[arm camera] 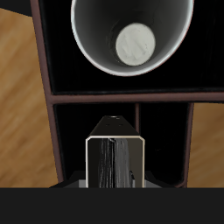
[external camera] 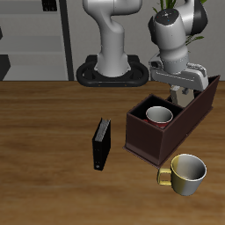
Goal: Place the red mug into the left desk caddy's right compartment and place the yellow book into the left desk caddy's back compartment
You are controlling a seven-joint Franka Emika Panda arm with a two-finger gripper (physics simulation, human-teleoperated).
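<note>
One of two steps looks done: red mug [external camera: 159,115] sits in left desk caddy [external camera: 149,141] right compartment. Now on step 2: gripper [external camera: 183,91] clamped on yellow book [arm camera: 113,163], hanging over back compartment [arm camera: 96,144]. Next prob: lower straight, release. Arm bent, wrist pointing down.

Red mug [arm camera: 131,35] rim cropped by the wrist view's edge; jaws unseen behind yellow book [arm camera: 114,162].

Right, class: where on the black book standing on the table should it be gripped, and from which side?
Grip the black book by its top edge, coming straight down from above. It stands upright on the table with its thin edge uppermost and free, so a narrow pinch across its two covers should fit.
</note>
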